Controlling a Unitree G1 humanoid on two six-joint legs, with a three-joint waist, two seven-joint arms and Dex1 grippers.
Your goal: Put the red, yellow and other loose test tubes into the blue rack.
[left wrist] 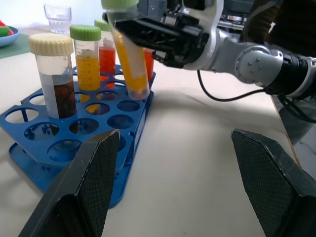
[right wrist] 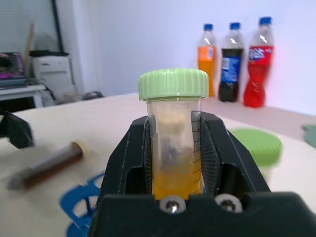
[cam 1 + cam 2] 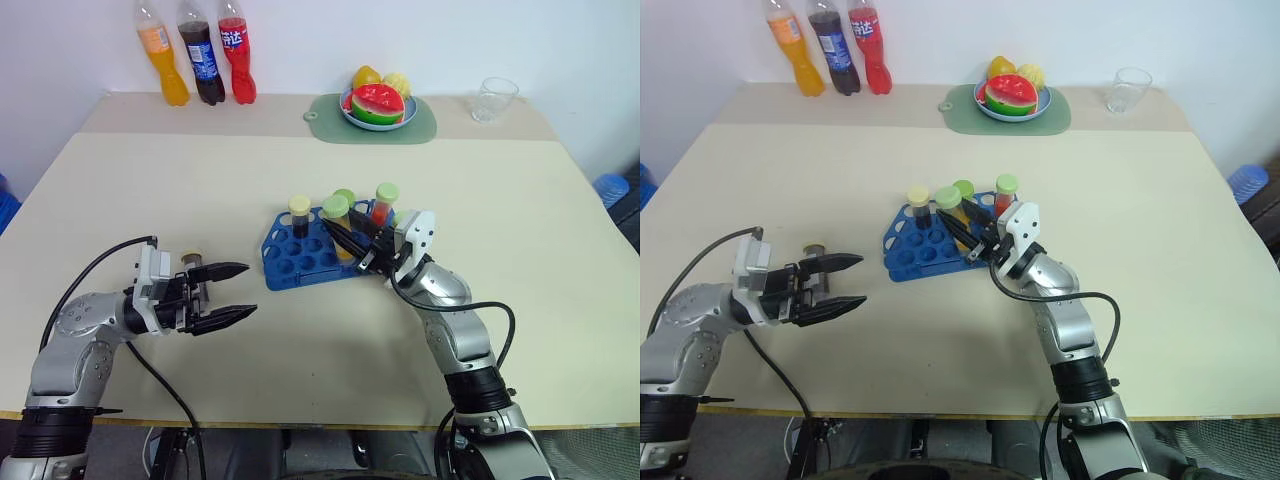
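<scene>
Your right gripper (image 3: pixel 350 243): clamped on yellow tube (image 1: pixel 129 59) (green cap), frame centre over blue rack (image 3: pixel 290 262) | left gripper (image 3: pixel 236 291): jaws apart, lower left

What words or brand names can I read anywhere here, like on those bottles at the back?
Orange bottle: label too small to read.
Dark cola bottle: blue label, lettering too blurred to read.
Red bottle: white characters, not legible.
Held test tube: fine graduation marks, no readable numbers.
Blue rack: no text.
</scene>
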